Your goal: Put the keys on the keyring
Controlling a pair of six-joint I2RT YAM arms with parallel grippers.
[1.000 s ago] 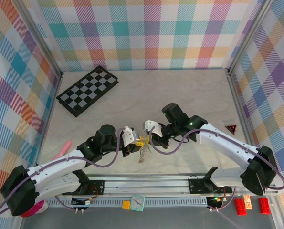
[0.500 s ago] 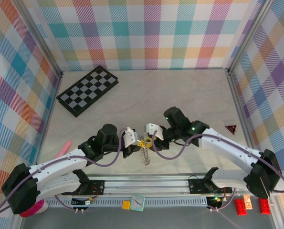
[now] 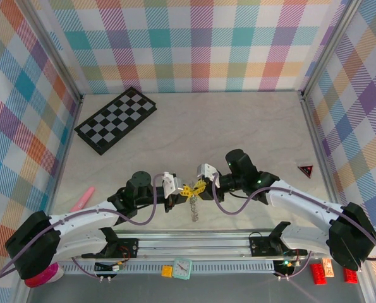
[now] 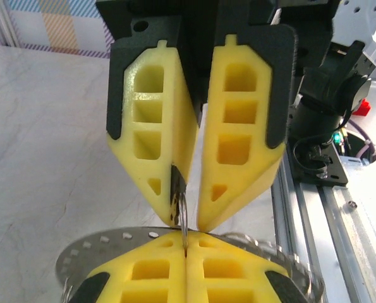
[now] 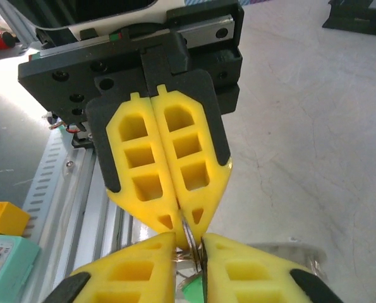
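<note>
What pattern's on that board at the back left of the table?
Black and grey checks on the chessboard, clearest in the top external view.

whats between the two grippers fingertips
A thin wire loop of the keyring bridges the left gripper and the right gripper, as the left wrist view shows.

Grey beaded keyring [image 3: 192,206] dangling; green-headed key [image 5: 193,291] beside.

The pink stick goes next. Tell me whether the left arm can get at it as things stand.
Probably yes. The pink stick lies on bare table beside the left arm, nothing between them. But the left pincer is shut on a thin wire loop and must let go first.
</note>
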